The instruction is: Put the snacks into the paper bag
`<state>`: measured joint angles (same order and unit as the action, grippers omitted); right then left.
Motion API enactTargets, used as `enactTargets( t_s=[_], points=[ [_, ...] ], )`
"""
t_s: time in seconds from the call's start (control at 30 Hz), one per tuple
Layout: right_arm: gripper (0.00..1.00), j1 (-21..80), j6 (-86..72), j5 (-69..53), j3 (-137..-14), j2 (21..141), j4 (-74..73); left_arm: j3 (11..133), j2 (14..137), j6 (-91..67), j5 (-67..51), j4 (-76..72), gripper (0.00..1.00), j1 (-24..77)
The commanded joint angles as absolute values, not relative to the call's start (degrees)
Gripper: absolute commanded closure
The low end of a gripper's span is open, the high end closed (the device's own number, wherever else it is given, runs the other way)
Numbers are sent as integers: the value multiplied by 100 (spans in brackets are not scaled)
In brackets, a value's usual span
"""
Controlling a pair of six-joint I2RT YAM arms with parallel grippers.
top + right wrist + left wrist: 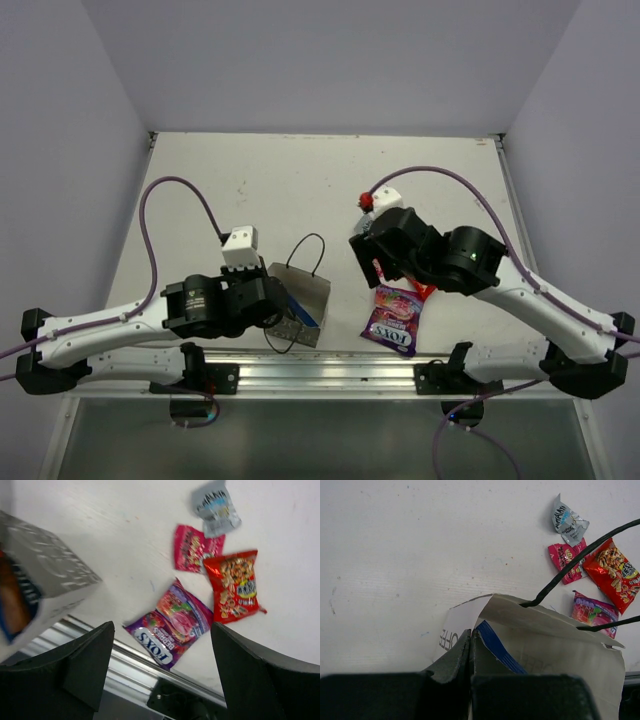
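While the left jaws are pinching shut on the near wall of the paper bag, with the blue-and-white packet sitting inside just beyond them, the right jaws are hanging wide open and empty above the Fox's packet on the surface. Past those jaws the red packet, pink packet and silvery-blue packet are lying close together; all are looking light, crinkly and slippery, so pinching a crimped edge is probably gripping best.

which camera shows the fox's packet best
The right wrist view: the Fox's packet lies whole and close, label readable. The top external view shows it whole but small. The left wrist view shows only part, behind the rim of the paper bag.
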<state>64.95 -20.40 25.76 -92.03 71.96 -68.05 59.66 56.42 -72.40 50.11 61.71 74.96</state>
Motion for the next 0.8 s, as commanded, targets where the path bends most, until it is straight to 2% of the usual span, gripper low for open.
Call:
enactTargets(
  t_s=[0.0, 0.2, 0.53, 0.77],
  points=[
    [18, 5750, -2828, 2506, -7356, 6514, -5987, 5968, 5537, -7295, 5212, 5924, 100, 7479],
    [17, 5195, -2971, 2224, -5724, 6380, -5108, 5959, 5502, -7172, 5177, 5862, 100, 7479],
    [16, 4588, -2865, 1126, -4659, 7302, -3561, 5906, 5379, -7128, 5106, 5862, 100, 7479],
    [18, 4491, -2830, 861, -4289, 8251, -3445, 5845, 5335, -7172, 5106, 5862, 100, 7479]
  ],
)
